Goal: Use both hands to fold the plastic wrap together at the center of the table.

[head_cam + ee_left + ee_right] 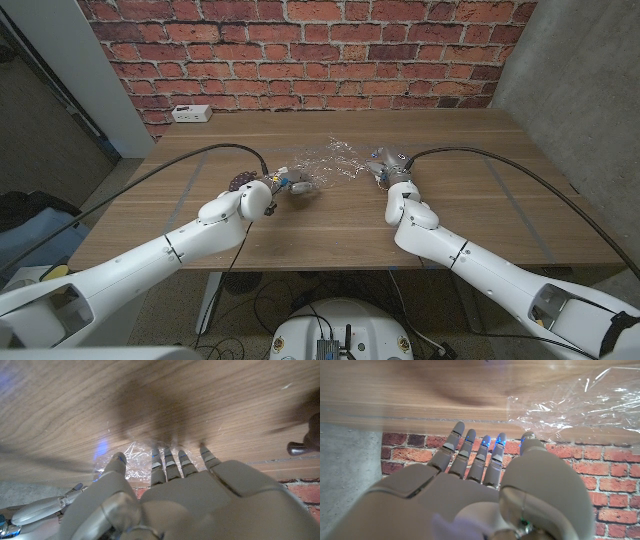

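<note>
A crumpled sheet of clear plastic wrap (pixel 330 160) lies near the middle of the wooden table (pixel 480 200). My left hand (pixel 287 185) is at the wrap's left edge. In the left wrist view its fingers (pixel 172 462) reach out straight and apart to the edge of the wrap (pixel 131 455), gripping nothing. My right hand (pixel 386 166) is at the wrap's right edge. In the right wrist view its fingers (pixel 470 452) are spread and straight beside the wrap (pixel 575 405), with nothing held. Whether the fingertips touch the film is unclear.
A white socket box (pixel 190 113) sits at the table's back left, by the brick wall (pixel 320 50). Black cables (pixel 200 155) arc over the table from both wrists. My right arm (pixel 42 509) appears in the left wrist view.
</note>
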Controlling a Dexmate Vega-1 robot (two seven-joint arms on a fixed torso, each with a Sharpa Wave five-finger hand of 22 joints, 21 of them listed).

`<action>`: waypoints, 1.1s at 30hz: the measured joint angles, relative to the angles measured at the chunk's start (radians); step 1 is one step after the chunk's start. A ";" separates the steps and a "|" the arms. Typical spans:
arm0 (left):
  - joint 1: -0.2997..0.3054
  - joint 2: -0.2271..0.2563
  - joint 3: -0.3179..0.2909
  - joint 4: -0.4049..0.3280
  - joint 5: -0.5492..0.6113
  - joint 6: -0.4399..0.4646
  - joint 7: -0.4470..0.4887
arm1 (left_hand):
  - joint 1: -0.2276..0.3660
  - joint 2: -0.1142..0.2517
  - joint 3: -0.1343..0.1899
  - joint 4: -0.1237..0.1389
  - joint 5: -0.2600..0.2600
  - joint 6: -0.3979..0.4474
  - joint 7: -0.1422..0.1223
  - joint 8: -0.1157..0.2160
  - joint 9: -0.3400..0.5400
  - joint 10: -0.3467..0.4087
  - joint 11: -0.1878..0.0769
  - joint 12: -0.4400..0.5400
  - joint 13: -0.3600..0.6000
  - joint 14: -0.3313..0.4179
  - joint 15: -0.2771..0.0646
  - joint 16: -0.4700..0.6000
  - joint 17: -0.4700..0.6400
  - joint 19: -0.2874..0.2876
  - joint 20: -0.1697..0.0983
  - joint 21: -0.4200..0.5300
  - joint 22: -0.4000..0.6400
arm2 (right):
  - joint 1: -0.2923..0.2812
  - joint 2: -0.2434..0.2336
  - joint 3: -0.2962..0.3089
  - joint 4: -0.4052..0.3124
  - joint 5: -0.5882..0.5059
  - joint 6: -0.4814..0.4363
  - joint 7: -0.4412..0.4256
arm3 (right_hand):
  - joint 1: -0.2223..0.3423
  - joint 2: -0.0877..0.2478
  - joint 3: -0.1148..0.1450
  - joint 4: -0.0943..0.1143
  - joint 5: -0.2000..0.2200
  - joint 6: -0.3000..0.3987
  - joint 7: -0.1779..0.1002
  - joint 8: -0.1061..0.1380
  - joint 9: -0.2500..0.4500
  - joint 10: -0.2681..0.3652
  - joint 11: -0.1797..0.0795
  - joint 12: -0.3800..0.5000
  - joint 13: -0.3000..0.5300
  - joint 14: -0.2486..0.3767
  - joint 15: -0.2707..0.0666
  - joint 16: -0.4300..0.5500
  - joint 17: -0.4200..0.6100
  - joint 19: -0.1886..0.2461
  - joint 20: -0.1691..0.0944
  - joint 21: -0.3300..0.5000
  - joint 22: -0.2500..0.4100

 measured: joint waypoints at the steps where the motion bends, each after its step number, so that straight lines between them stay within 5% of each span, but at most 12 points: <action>1: 0.000 0.000 0.000 0.000 0.000 -0.001 -0.001 | 0.000 0.000 0.000 0.000 0.000 0.000 0.000 0.000 0.000 0.000 0.000 0.000 0.000 0.000 0.000 0.000 0.000 0.002 0.002 0.000 0.000 | 0.010 0.006 -0.009 0.008 0.000 0.000 0.000 | -0.006 -0.006 -0.003 0.001 0.000 0.001 0.002 0.000 0.000 -0.001 0.001 0.000 0.000 0.000 0.000 0.000 0.000 0.000 0.000 0.000 0.000; 8: -0.016 -0.009 0.007 0.023 -0.003 -0.010 -0.004 | -0.009 0.001 0.003 0.003 0.000 0.004 -0.004 0.000 0.000 0.000 0.000 0.000 0.000 0.000 0.000 0.000 0.000 0.002 0.002 0.000 0.000 | 0.062 0.035 -0.065 0.047 0.004 -0.126 0.014 | -0.017 -0.017 -0.011 -0.007 0.000 0.031 0.041 0.017 0.000 0.008 0.011 0.006 0.000 0.010 0.001 -0.003 -0.003 0.005 0.016 0.000 0.000; 15: -0.027 -0.015 0.011 0.036 -0.004 -0.017 -0.007 | -0.009 0.001 0.004 0.004 0.000 0.004 -0.004 0.000 0.000 0.000 0.000 0.000 0.000 0.000 0.000 0.000 0.000 0.002 0.002 0.000 0.000 | 0.108 0.045 -0.122 0.068 0.014 -0.188 0.024 | -0.017 -0.017 -0.021 -0.017 0.000 0.139 0.064 0.064 0.008 0.015 0.017 0.012 -0.002 0.011 0.000 -0.005 -0.005 0.000 0.022 0.000 -0.001; 26: -0.027 -0.015 0.011 0.036 -0.006 -0.034 -0.011 | -0.014 -0.004 0.007 0.007 -0.004 -0.002 -0.009 0.000 0.000 0.000 0.000 0.000 0.000 0.000 0.000 0.000 0.000 0.002 0.001 0.000 0.000 | 0.161 0.062 -0.201 0.112 0.014 -0.188 0.024 | 0.014 -0.050 -0.027 -0.066 0.004 0.167 0.057 0.078 0.025 0.035 -0.003 0.016 -0.003 0.043 -0.003 -0.005 -0.014 0.015 0.036 0.000 -0.005; 27: -0.040 -0.021 0.016 0.048 -0.007 -0.036 -0.011 | -0.014 -0.004 0.007 0.007 -0.004 -0.002 -0.009 0.000 0.000 0.000 0.000 0.000 0.000 0.000 0.000 0.000 0.000 0.002 0.001 0.000 0.000 | 0.165 0.066 -0.209 0.119 0.021 -0.266 0.015 | 0.010 -0.053 -0.026 -0.067 0.007 0.164 0.060 0.078 0.026 0.036 -0.004 0.016 -0.003 0.043 -0.003 -0.005 -0.014 0.014 0.036 0.000 -0.005; 33: -0.040 -0.022 0.016 0.048 -0.010 -0.041 -0.010 | -0.020 0.001 0.007 0.007 -0.004 -0.002 -0.009 0.000 0.000 0.000 0.000 0.000 0.000 0.000 0.000 0.000 0.000 0.002 0.001 0.000 0.000 | 0.187 0.081 -0.247 0.148 0.020 -0.276 0.002 | 0.011 -0.064 -0.030 -0.071 0.008 0.159 0.055 0.084 0.031 0.040 -0.008 0.016 0.000 0.043 -0.003 -0.005 -0.014 0.014 0.036 0.000 -0.005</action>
